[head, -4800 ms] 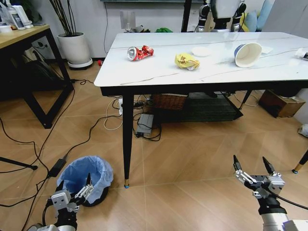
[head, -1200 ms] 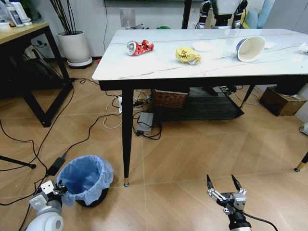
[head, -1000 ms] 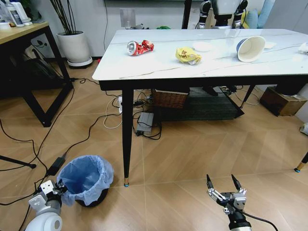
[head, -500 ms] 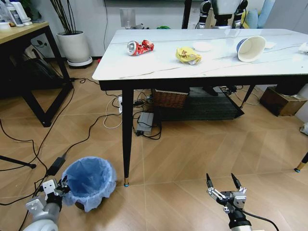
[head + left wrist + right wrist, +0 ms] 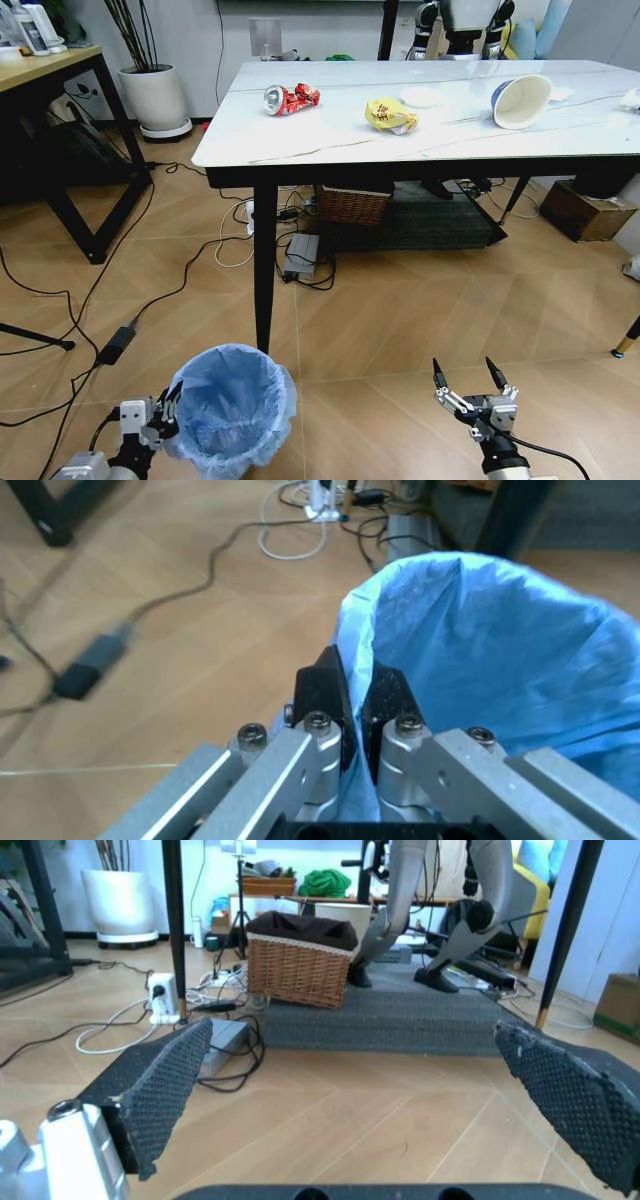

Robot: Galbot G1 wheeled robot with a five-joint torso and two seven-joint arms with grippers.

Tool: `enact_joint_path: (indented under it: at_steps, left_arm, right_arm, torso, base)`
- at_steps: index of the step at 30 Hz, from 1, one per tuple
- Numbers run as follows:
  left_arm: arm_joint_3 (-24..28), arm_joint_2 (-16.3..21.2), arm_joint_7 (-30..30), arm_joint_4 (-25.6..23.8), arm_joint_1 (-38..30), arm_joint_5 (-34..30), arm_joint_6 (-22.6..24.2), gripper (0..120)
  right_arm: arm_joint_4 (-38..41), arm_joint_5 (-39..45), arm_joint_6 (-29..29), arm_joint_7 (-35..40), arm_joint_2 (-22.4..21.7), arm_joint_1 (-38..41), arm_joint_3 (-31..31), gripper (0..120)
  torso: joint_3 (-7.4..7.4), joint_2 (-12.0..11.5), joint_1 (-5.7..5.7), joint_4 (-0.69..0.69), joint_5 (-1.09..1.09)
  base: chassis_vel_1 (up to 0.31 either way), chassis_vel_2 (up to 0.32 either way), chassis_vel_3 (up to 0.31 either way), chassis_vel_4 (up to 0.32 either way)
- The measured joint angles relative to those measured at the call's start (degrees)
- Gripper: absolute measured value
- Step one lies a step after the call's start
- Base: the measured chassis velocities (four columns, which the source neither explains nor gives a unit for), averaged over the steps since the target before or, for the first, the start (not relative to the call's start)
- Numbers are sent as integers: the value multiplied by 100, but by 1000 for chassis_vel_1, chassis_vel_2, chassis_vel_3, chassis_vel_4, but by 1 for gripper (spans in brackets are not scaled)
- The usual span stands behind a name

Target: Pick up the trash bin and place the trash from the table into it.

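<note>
At the lower left of the head view, the left gripper [image 5: 172, 405] is pinched tight on the rim of the trash bin [image 5: 235, 410], which sits low in the frame. The right gripper [image 5: 467, 380], lower right, has its fingers spread wide and holds nothing. The trash lies on the table [image 5: 330, 140] in the upper half: a red can [image 5: 290, 98], a yellow wrapper [image 5: 388, 115] and a paper cup [image 5: 520, 100].

The lower part of the small round trash bin lined with crinkly light-blue plastic [image 5: 233, 409] is cut off by the head view's bottom edge, and its dark body is hidden under the bag. The large white marble-look table [image 5: 330, 140] runs off the right edge.
</note>
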Motion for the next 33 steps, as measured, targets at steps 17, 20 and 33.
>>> enact_joint_path:
  at_steps: [17, 20, 33]
  left_arm:
    - [415, 113, -315, -749, 252, 662, -142, 0]
    - [477, 218, -243, -849, 176, 417, -98, 0]
    - [830, 512, -703, -1395, 216, -1519, 235, 0]
  right_arm:
    - [200, -51, 0, 2, 37, -225, 229, 100]
    - [202, -75, 5, 2, 74, -246, 233, 100]
    - [191, -212, 29, 2, 122, -346, 270, 100]
  torso:
    - [0, 0, 0, 0, -1]
    - [0, 0, 0, 0, -1]
    - [1, 0, 0, 0, -1]
  base:
    - [0, 0, 0, 0]
    - [0, 0, 0, 0]
    - [0, 0, 0, 0]
